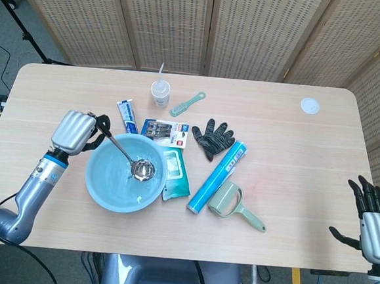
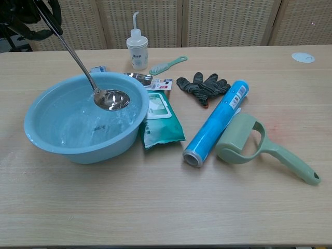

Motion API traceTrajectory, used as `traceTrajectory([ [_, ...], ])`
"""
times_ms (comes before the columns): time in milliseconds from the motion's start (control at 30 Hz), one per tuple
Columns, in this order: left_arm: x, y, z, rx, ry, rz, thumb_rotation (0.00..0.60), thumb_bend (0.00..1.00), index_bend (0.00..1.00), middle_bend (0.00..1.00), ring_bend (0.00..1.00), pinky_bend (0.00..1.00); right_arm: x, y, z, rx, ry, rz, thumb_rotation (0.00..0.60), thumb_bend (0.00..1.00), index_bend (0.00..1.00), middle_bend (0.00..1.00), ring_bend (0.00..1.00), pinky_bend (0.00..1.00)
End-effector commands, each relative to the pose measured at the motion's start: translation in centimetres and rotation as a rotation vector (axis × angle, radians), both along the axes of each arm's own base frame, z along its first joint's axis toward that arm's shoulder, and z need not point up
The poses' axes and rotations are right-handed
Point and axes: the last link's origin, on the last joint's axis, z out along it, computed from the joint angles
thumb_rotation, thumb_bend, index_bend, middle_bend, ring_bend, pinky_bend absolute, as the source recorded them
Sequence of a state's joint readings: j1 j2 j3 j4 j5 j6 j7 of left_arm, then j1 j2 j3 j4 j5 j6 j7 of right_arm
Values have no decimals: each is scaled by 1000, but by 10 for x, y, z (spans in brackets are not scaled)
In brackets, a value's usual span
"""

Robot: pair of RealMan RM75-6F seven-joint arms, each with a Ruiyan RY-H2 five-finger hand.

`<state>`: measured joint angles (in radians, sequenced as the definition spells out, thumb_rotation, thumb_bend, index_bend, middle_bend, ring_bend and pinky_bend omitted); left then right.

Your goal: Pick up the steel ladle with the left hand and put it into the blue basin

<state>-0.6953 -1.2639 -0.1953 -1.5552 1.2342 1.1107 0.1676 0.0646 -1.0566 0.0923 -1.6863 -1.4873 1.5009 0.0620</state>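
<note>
Steel ladle (image 1: pixel 124 153) gripped at handle top by left hand (image 1: pixel 75 132), bowl hanging inside blue basin (image 1: pixel 101 186), seemingly clear of floor. Best lower until bowl rests on bottom, lean handle against rim, then loosen fingers. Right hand (image 1: pixel 371 217) idle, fingers spread, holding nothing.

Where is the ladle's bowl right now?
In both views the ladle bowl is over the basin, left of the table; the left hand holds its handle.
</note>
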Motion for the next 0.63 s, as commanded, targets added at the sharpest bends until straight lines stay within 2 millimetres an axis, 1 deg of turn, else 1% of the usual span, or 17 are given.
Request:
traceTrajectory([
  [33,-2,-6,12,13,6,1,600,557,890,988,881,788,1,1,-1,4,1,2,600,0,21,0,0,0],
  [167,0,-14,30,60,25,-14,600,556,890,988,880,788,3,2,0,0,-3,9,600,0,21,0,0,0],
  [333,-3,-22,42,94,28,-22,600,554,890,988,881,788,5,4,2,-1,-6,17,600,0,21,0,0,0],
  [633,-10,-28,48,120,2,-27,600,551,890,988,881,788,6,5,2,-3,-7,24,600,0,21,0,0,0],
])
